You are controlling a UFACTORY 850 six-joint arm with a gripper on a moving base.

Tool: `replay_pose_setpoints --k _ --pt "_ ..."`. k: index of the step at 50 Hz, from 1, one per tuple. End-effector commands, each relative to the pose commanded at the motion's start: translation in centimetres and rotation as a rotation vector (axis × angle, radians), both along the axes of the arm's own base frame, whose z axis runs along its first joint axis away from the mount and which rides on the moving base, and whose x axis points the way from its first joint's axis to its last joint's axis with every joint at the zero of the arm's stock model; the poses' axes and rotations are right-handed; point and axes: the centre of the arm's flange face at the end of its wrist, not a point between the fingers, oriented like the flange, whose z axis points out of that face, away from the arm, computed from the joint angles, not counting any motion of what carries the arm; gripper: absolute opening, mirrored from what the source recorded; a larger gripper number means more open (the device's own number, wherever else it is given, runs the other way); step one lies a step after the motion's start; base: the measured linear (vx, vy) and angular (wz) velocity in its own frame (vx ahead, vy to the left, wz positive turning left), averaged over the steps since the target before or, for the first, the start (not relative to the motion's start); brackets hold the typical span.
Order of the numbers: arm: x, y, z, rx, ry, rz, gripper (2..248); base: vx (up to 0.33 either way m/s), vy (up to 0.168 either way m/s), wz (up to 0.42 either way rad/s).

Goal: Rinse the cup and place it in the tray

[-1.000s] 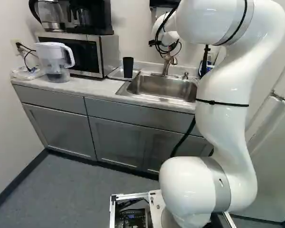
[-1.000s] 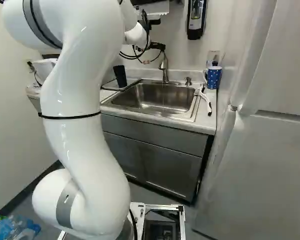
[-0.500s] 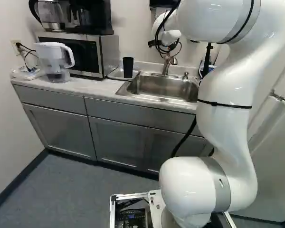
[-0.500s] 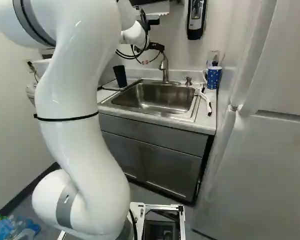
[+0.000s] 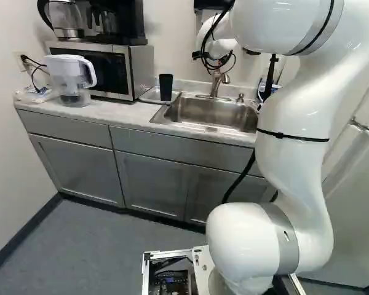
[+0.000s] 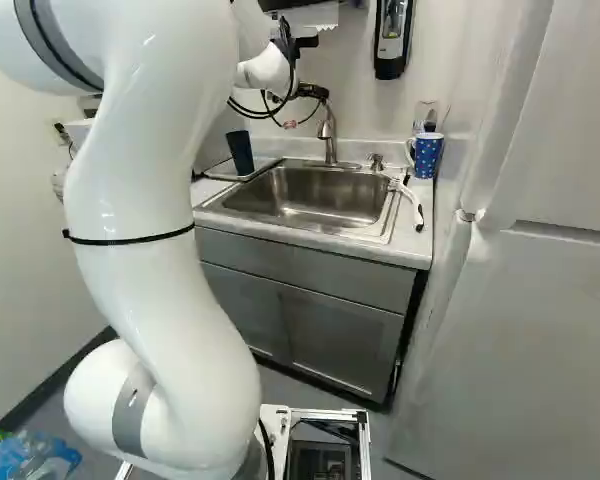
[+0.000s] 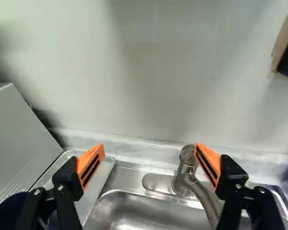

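Standing upright in the tray point(image 5: 150, 94), the dark tumbler point(image 5: 165, 88) lies left of the released pincer point(image 7: 149, 148), which hangs by the faucet point(image 7: 184, 167); reaching the tumbler likely calls for a leftward move.

Counts: 1 black tapered cup point(image 5: 166, 87); 1 flat grey metal tray point(image 7: 90, 196); 1 rectangular steel sink point(image 6: 305, 197); 1 curved metal faucet point(image 6: 330, 135); 1 blue mug with white dots point(image 6: 429, 156); 1 clear-bodied white-handled pitcher point(image 5: 71, 77); 1 boxy silver microwave point(image 5: 140, 70); 1 glass kettle with black handle point(image 5: 66, 15).
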Motion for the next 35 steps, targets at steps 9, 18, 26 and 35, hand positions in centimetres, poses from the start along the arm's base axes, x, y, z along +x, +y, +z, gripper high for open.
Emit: replay_pose_setpoints --k 9,18,26,35 --pt "-0.4 0.6 0.1 0.000 0.000 0.008 247 0.000 0.000 0.000" --pt "-0.9 1.3 0.1 0.000 0.002 0.018 247 0.000 0.000 0.000" --pt "-1.7 1.9 0.2 0.000 0.005 0.027 247 0.000 0.000 0.000" --pt "-2.9 2.4 0.2 0.002 0.021 0.035 247 0.000 0.000 0.000"
